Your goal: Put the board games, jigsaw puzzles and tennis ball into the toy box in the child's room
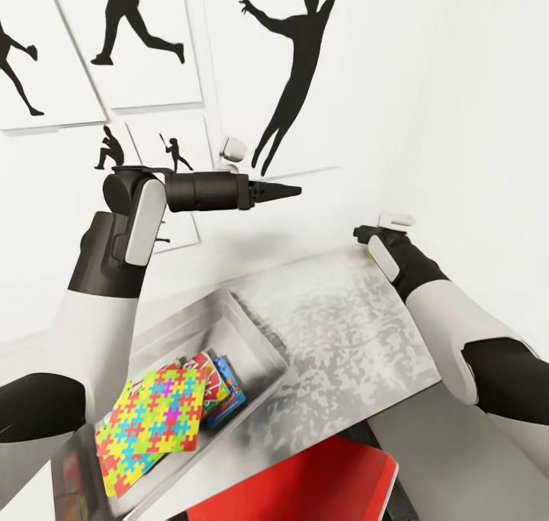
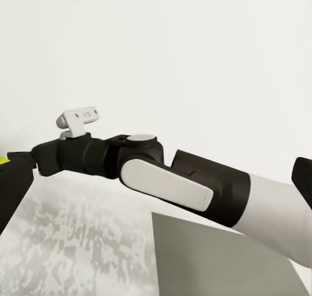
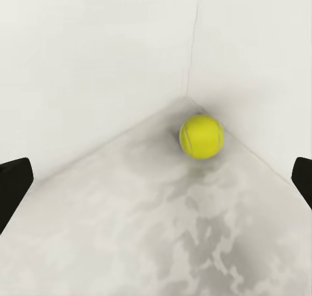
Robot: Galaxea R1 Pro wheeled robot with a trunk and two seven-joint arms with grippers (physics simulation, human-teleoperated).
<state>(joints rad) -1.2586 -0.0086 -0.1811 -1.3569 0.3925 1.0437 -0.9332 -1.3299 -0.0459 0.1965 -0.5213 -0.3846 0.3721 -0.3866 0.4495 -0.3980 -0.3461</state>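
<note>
- Grey tabletop [image 1: 343, 330] against white walls.
- Ball [image 3: 201, 136] in far corner, between right fingers [image 3: 13, 185], spread wide, not touching.
- Puzzle [image 1: 152, 422] in box [image 1: 255, 330].
- Left fingers [image 1: 278, 192]: spread wide, empty.

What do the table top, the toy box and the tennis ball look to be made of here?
Table top: pale grey with mottled, stone-like blotches and a soft sheen, perhaps laminate or marble.
Toy box: thin, plain pale grey walls, likely metal.
Tennis ball: matte yellow-green with a faint curved seam, suggesting felt, though the render shows no fuzz.
</note>
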